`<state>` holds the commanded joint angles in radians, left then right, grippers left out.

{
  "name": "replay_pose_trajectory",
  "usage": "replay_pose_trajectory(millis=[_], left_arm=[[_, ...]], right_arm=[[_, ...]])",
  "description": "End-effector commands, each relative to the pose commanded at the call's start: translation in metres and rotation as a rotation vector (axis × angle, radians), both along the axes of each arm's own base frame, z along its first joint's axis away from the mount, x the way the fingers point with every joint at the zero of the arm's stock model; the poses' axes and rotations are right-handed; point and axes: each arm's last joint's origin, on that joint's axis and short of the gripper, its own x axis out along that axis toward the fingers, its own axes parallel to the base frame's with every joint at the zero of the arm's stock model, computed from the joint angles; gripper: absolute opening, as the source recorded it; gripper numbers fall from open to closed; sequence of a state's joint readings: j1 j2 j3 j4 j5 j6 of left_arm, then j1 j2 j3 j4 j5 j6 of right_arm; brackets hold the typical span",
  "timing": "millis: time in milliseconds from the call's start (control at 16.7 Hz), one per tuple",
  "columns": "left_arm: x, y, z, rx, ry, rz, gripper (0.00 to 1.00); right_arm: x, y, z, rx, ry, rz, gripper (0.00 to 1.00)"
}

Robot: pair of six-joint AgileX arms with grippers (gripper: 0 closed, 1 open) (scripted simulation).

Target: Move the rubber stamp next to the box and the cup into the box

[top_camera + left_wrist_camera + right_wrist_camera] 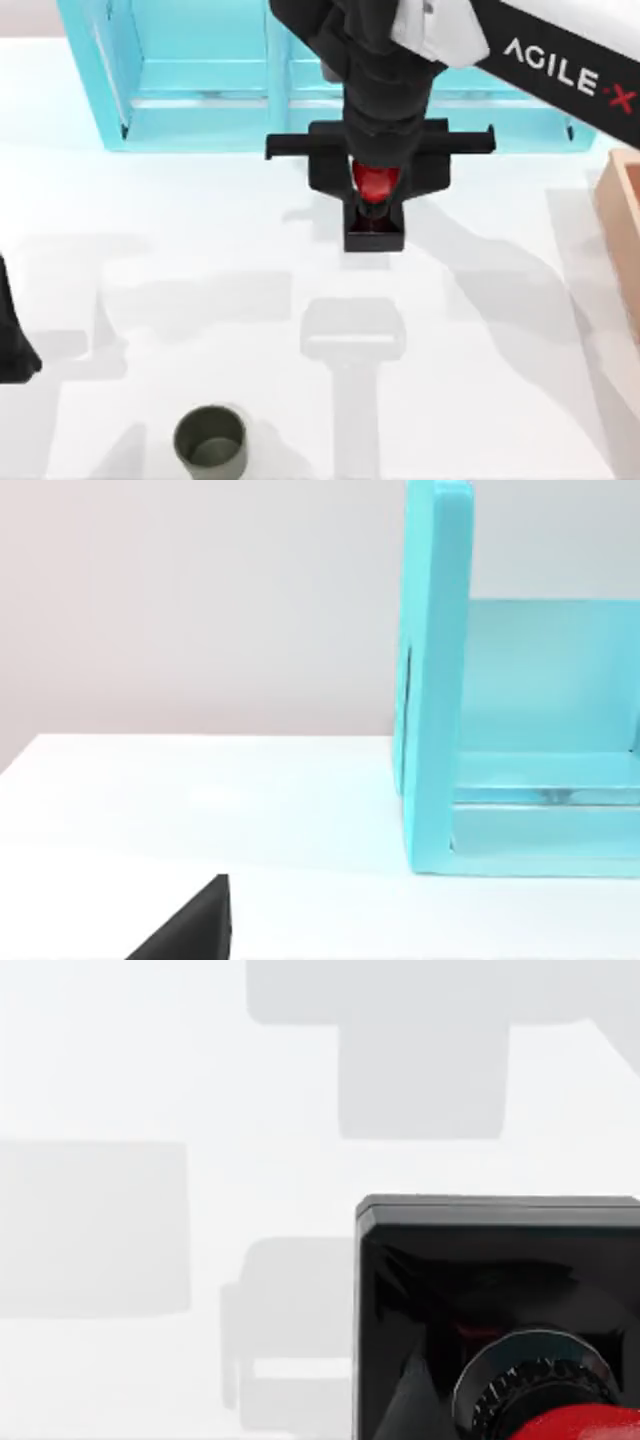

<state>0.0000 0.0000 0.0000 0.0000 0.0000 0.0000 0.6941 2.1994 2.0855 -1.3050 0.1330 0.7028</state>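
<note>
Under my right claw: the rubber stamp [375,205], its red knob pinched between my closed fingers, its black base hanging just below them.
Right claw [376,192]: over the middle of the bench [150,300], just in front of the turquoise shelf unit [200,80]; clamped on the stamp's knob.
Stamp height: it seems lifted clear; I cannot tell how high.
Stamp hidden parts: my wrist covers the top of the knob from above; my right wrist view cuts off the base's far side and most of the knob [585,1425].
Cup [211,440]: upright on the bench, well apart from my right claw, toward the near edge and to the left.
Box [622,215]: at the bench's right edge, well to the right of my right claw; cut off, its inside hidden.
Left claw [12,340]: parked at the left edge, mostly out of frame; I cannot tell how its fingers stand.
</note>
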Motion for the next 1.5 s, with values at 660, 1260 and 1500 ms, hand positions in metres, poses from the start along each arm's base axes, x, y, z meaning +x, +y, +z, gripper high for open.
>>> replay_pose_trajectory(millis=[660, 1260, 1500], left_arm=[[0.000, 0.000, 0.000, 0.000, 0.000, 0.000, 1.00], [0.000, 0.000, 0.000, 0.000, 0.000, 0.000, 1.00], [0.000, 0.000, 0.000, 0.000, 0.000, 0.000, 1.00]], right_arm=[[-0.019, -0.046, 0.030, 0.042, -0.041, 0.034, 0.00], [-0.092, -0.170, 0.021, 0.019, 0.002, 0.005, 0.00], [-0.095, -0.174, 0.021, 0.020, 0.001, 0.004, 0.00]])
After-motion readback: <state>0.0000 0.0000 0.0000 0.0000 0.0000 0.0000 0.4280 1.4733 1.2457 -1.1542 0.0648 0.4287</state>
